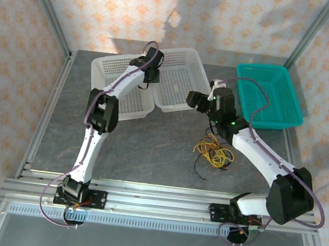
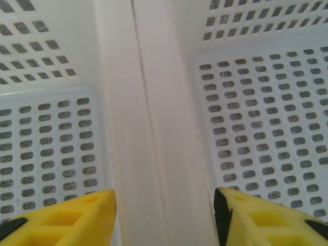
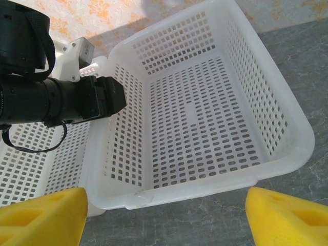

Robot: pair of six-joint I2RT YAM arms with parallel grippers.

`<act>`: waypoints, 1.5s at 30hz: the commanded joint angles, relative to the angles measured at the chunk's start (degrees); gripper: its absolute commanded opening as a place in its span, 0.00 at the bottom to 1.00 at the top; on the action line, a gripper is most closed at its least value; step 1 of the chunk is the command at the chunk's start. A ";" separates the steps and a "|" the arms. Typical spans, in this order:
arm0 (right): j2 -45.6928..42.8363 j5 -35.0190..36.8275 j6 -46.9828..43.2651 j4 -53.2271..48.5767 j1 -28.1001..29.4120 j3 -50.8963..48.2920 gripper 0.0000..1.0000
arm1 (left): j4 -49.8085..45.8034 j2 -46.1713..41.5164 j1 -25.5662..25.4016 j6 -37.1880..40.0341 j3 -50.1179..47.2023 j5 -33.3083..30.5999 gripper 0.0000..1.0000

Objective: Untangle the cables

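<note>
Well, the tangle of thin yellow, orange and black wires [image 1: 213, 150] lies on the grey table [image 1: 150, 148] beside my right arm [image 1: 259, 154], likely light and limp, best pinched at a loose end; my right gripper [image 3: 164, 207] gapes empty, my left gripper [image 2: 165, 218] straddles the white plastic baskets' rims [image 2: 154, 128], whether squeezing them I cannot tell.

Cables [image 1: 213, 150], right of centre on the tabletop: strands too fine to separate or count. The tangle's upper end seems to run under the right arm [image 1: 251, 146].

Left fingers [image 2: 66, 218] and right fingers [image 3: 41, 215]: tips only, rest cut by the bottom edge.

Left white basket [image 3: 31, 164]: cut by the left edge, partly behind the left arm [image 3: 51, 97].
</note>
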 commanded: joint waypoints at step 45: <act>3.98 14.57 2.95 -18.79 -17.43 7.91 0.80 | 1.94 -7.15 0.75 18.05 0.83 16.99 1.00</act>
